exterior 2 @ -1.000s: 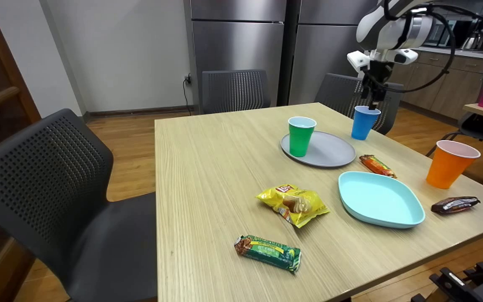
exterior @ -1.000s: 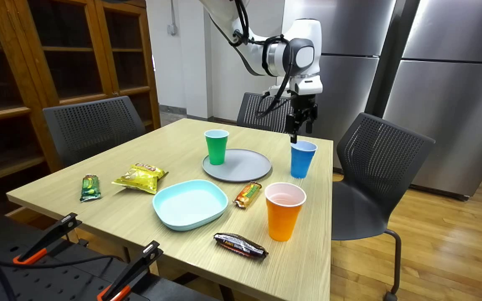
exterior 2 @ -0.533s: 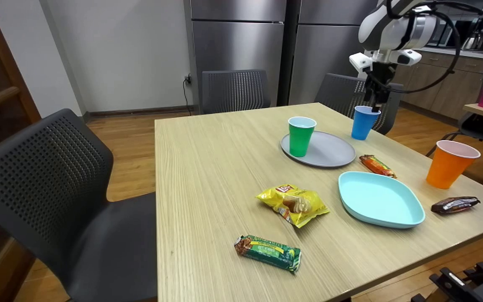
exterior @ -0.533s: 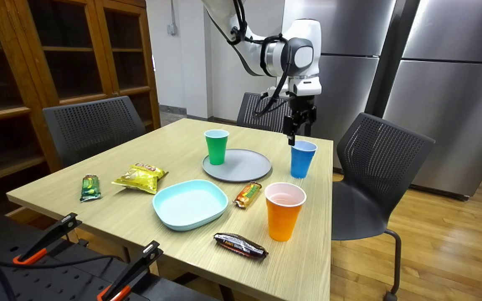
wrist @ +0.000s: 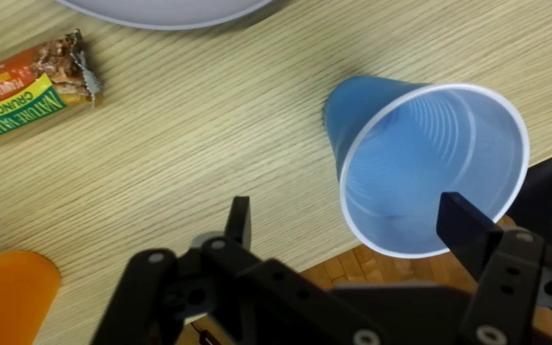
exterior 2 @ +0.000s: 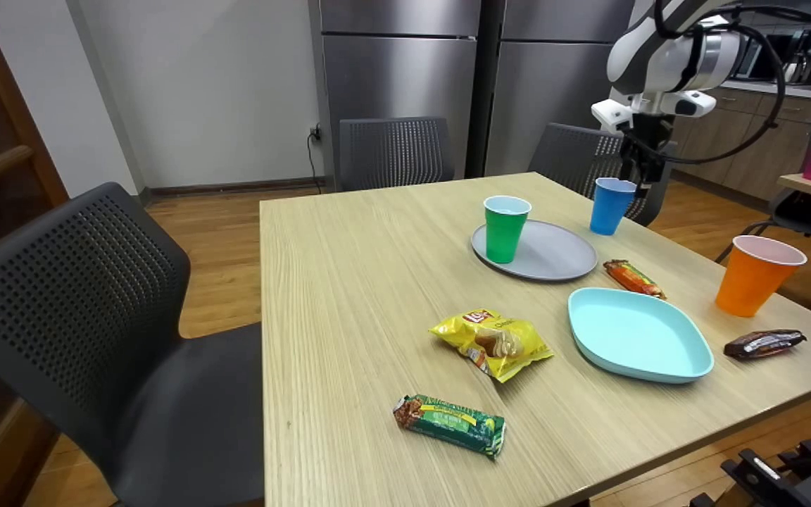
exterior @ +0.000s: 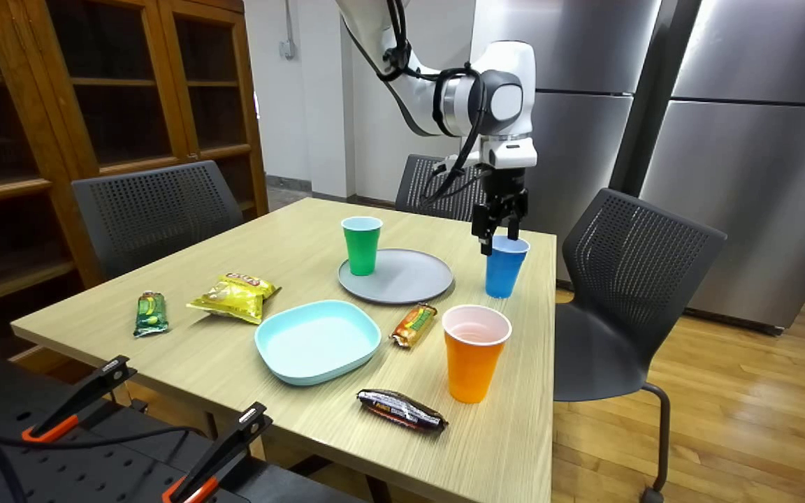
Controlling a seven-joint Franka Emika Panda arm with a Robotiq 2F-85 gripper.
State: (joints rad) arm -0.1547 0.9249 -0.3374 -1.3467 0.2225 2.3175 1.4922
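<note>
A blue cup stands upright near the table's edge in both exterior views (exterior: 504, 276) (exterior 2: 610, 211). In the wrist view the cup (wrist: 415, 163) shows its white rim and empty inside. My gripper is open with wide-apart fingers in the wrist view (wrist: 344, 203). One finger overlaps the cup's rim and mouth there; the other is over bare table beside the cup. I cannot tell whether a finger touches the cup. In both exterior views the gripper (exterior: 499, 239) (exterior 2: 636, 186) is at the height of the cup's rim and holds nothing.
A grey plate (exterior: 420, 279) bears a green cup (exterior: 362, 251). Near are an orange-wrapped bar (exterior: 413, 325), an orange cup (exterior: 472, 367), a turquoise plate (exterior: 318, 339) and a dark-wrapped bar (exterior: 402, 410). Farther off lie a yellow chip bag (exterior 2: 493, 341) and a green-wrapped bar (exterior 2: 451, 424). Chairs surround the table.
The gripper has come down to the blue cup's rim, shifting slightly left in one exterior view and right in another. The gripper stays open. The cups and snacks have not moved.
</note>
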